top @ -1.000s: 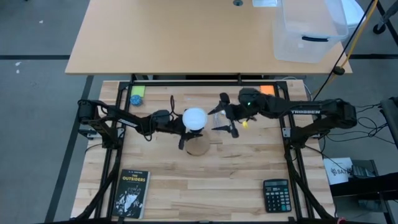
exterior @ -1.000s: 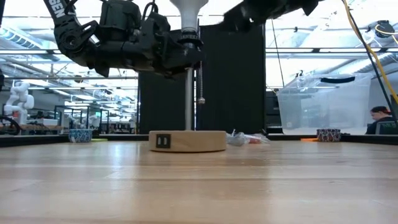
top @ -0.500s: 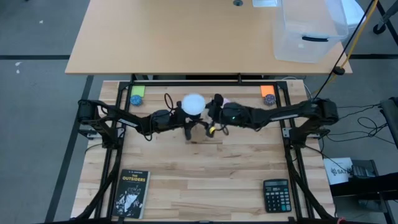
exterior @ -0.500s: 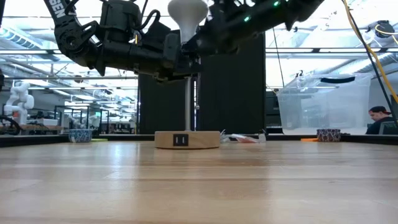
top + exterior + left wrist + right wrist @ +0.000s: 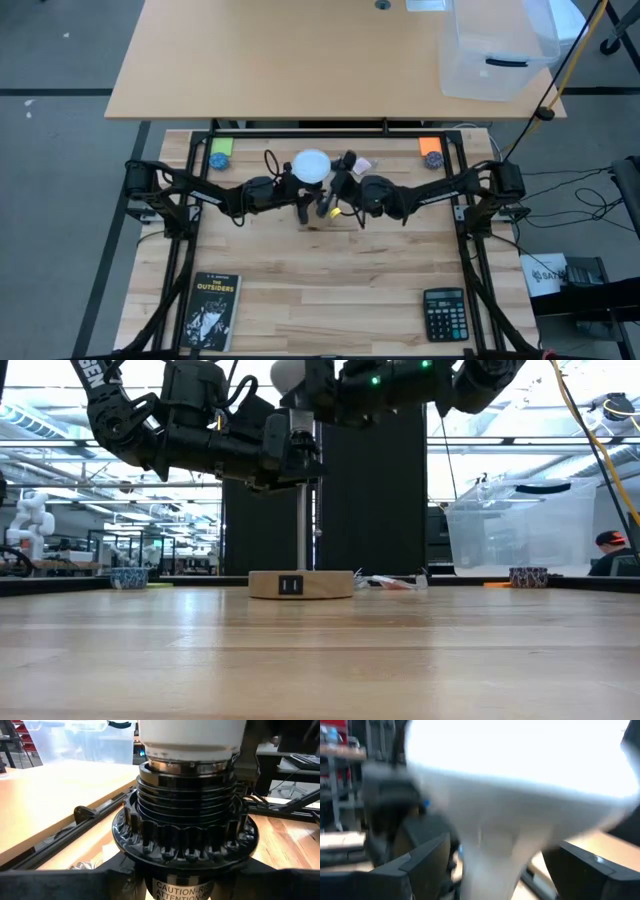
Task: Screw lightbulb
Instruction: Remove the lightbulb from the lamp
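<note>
High view shows one lightbulb (image 5: pixel 312 165) sitting atop the black socket (image 5: pixel 187 827) of the single lamp stand (image 5: pixel 301 583) mid-bench, with two arms meeting at it. The left pincer (image 5: pixel 297 203) looks clamped around the socket, I'd judge to steady it against twisting. The right pincer (image 5: pixel 328 190) sits against the bulb's neck, its dark fingers (image 5: pixel 427 857) spread either side, apparently gripping to turn it.

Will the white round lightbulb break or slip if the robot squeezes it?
Probably fragile: the white round lightbulb looks like glass, so hard squeezing may crack it. Its smooth globe seems slippery for the right pincer beside it. Likely won't roll, seated in the black ribbed socket the left pincer holds.
</note>
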You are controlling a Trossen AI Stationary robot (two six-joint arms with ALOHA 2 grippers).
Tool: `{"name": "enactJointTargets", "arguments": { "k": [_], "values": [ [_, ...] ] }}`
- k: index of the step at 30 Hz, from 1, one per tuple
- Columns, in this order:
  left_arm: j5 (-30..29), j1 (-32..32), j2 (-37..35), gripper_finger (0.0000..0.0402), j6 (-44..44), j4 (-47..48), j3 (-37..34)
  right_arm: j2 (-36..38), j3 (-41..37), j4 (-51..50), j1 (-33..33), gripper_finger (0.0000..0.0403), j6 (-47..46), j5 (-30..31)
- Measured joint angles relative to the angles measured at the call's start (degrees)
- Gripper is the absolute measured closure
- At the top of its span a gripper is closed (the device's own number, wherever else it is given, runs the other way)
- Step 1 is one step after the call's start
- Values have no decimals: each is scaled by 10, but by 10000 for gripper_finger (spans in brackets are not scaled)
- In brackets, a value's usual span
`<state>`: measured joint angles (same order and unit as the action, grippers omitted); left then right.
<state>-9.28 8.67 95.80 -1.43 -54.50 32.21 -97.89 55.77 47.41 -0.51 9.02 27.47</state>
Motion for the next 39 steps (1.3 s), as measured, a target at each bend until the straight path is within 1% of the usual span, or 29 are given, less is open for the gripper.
{"name": "enactJointTargets", "arguments": {
  "k": [3, 7, 12, 19, 25, 31, 34, 39],
  "values": [
    [0, 0, 0, 259, 0, 0, 0, 0, 0, 39, 0, 106, 19, -6],
    [-1, 0, 0, 259, 0, 0, 0, 0, 0, 41, -9, 123, 26, -15],
    [5, 0, 0, 259, 1, 0, 0, 0, 0, 34, -27, 155, -8, -87],
    [30, 2, 0, 259, 13, 2, -1, 0, -1, 27, -36, 205, -13, -123],
    [62, 2, 0, 259, 22, 3, -1, 15, -1, -8, -47, 217, -21, -166],
    [113, 7, 0, 259, 28, 4, 0, 44, -1, -65, -64, 219, -21, -240],
    [154, 13, 0, 259, 28, 3, 0, 55, -1, -85, -73, 220, -20, -277],
    [239, 22, 0, 259, 26, 2, 0, 61, -1, -95, -84, 220, -26, -331]
  ]
}}
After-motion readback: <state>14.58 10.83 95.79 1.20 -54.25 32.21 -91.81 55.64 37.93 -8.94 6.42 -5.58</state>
